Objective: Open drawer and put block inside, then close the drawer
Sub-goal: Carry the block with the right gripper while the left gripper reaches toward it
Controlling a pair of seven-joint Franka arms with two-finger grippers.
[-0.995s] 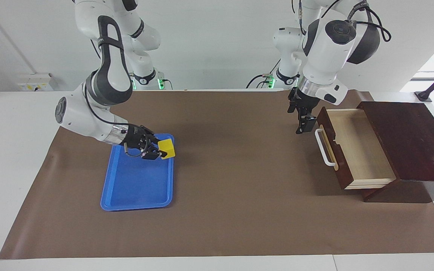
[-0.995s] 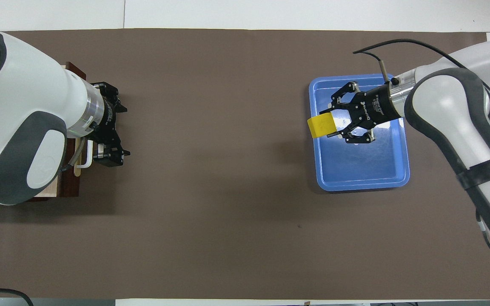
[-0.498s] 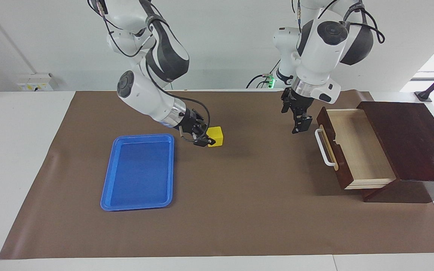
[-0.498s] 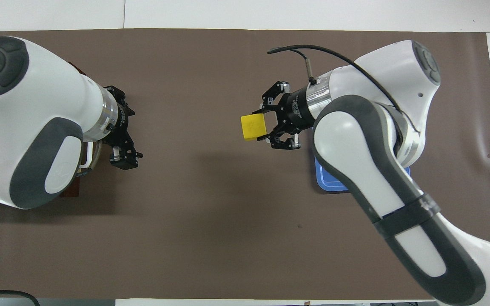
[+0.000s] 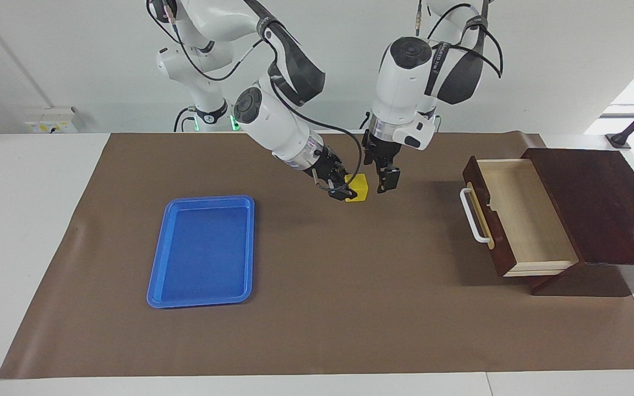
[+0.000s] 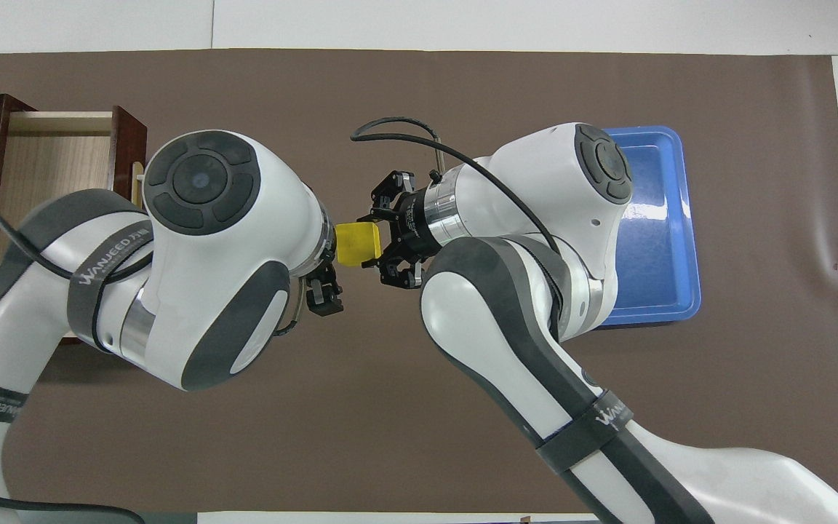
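The yellow block point(image 5: 358, 187) point(image 6: 357, 243) hangs over the middle of the brown mat, with my right gripper point(image 5: 348, 187) point(image 6: 373, 243) shut on it. My left gripper point(image 5: 385, 179) stands open right beside the block, on the drawer's side of it. I cannot tell whether it touches the block. In the overhead view only one of its fingers point(image 6: 324, 298) shows past the left arm's wrist. The drawer point(image 5: 520, 212) point(image 6: 55, 164) is pulled out of its dark wooden box at the left arm's end. Its pale inside holds nothing, and its white handle point(image 5: 473, 218) faces the middle of the table.
A flat blue tray point(image 5: 201, 250) point(image 6: 663, 218) lies on the mat toward the right arm's end, with nothing in it. The dark box top point(image 5: 597, 203) stands higher than the drawer. Both arms' wrists crowd the middle of the overhead view.
My right gripper has carried the block from over the tray to the middle of the mat. My left gripper has left the drawer handle and moved in beside the block.
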